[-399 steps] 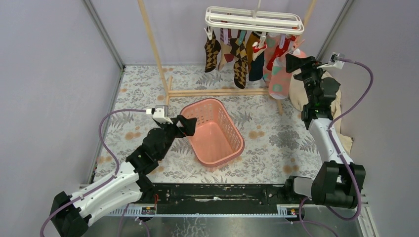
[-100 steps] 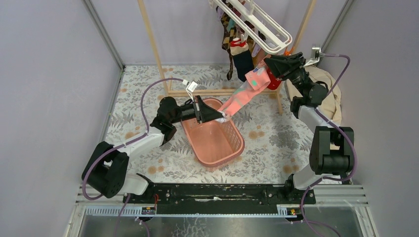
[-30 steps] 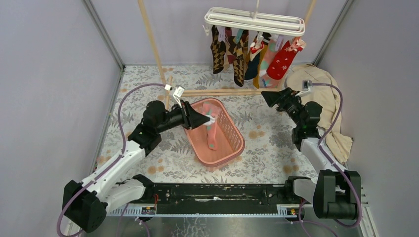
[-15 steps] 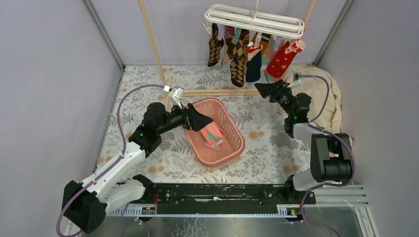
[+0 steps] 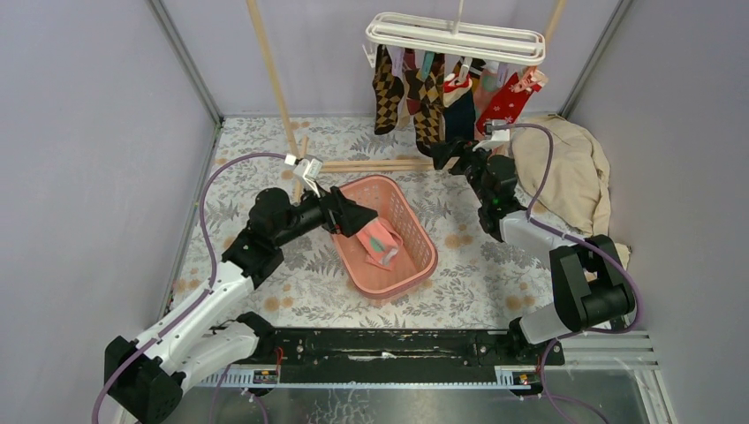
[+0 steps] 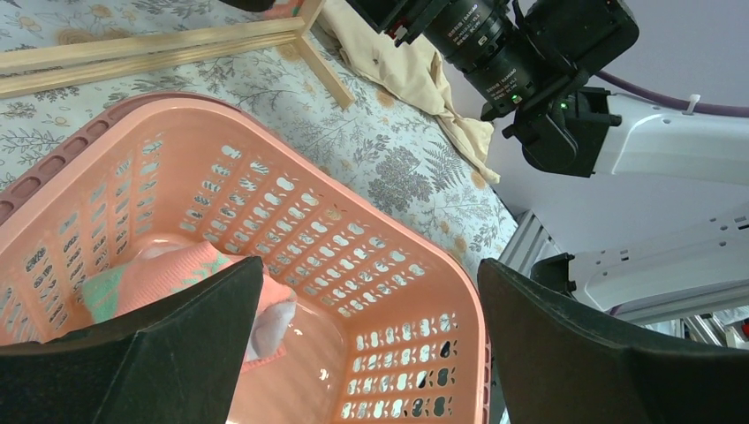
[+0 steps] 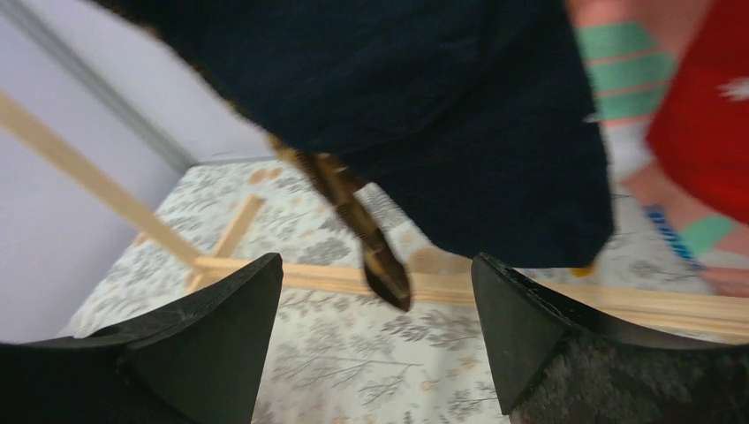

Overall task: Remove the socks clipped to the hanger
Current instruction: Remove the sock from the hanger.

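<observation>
The hanger (image 5: 455, 37) is seen at the upper middle of the top view, hung level, and the socks (image 5: 439, 93) are clipped under it in a row. 1 pink and teal sock (image 5: 380, 244) is not clipped. It is lying inside the pink basket (image 5: 418, 264) at the centre of the frame.

The left gripper (image 5: 360, 221) is held over the left rim of the basket. In the left wrist view its 2 fingers are spread wide apart (image 6: 369, 274) and nothing is held between them. The pink and teal sock is seen just beside the finger at the lower left.

The right gripper (image 5: 449, 148) is raised toward the lower ends of the hanging socks. In the right wrist view its jaws are also wide open (image 7: 377, 265) and empty. The navy sock (image 7: 397, 106) fills the upper part of that frame, an argyle sock (image 7: 353, 212) hangs down behind it, and a red sock (image 7: 707, 115) is at the right edge. Whether a finger touches any sock cannot be told.

The beige cloth (image 5: 565, 172) is lying at the right.
</observation>
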Tool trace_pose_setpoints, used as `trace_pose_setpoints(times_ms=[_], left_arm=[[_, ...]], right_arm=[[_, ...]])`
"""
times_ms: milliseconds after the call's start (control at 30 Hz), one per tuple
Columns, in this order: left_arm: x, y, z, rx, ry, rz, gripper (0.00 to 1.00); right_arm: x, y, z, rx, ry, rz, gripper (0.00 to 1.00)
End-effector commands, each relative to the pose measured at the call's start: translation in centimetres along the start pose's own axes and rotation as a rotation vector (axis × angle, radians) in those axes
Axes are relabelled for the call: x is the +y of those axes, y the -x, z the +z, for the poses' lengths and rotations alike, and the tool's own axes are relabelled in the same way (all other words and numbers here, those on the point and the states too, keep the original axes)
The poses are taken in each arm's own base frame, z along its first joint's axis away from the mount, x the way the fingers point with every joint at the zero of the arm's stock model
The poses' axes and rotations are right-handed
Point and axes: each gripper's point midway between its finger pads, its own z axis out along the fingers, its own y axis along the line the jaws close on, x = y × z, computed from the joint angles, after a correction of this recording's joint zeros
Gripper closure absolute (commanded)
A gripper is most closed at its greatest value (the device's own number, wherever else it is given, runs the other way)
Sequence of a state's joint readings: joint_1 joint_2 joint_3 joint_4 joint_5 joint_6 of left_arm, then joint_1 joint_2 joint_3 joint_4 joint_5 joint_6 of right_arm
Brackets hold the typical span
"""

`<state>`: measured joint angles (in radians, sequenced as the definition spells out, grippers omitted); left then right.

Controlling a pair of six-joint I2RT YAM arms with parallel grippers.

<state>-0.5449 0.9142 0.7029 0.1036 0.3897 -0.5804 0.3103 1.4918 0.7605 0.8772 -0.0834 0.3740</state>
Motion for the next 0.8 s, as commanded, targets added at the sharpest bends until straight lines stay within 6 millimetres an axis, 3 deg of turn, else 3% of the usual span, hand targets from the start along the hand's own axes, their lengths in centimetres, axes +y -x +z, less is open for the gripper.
trace_pose_setpoints(times_ms=[0, 400, 767], left_arm=[[-0.8, 1.5, 0.0, -0.048, 0.001, 0.04, 0.01], [-1.1, 1.5, 0.7, -0.037, -0.001, 0.05, 0.01], [-0.8, 1.1, 1.2, -0.021, 0.013, 0.056, 0.01]], right_arm=[[-2.9, 3.7, -0.1, -0.148, -0.186, -0.099, 0.14], [-3.7, 4.6, 3.2, -0.194, -0.207, -0.153, 0.11], [-3.5, 6.3, 4.7, -0.315, -0.181, -0.173, 0.04]])
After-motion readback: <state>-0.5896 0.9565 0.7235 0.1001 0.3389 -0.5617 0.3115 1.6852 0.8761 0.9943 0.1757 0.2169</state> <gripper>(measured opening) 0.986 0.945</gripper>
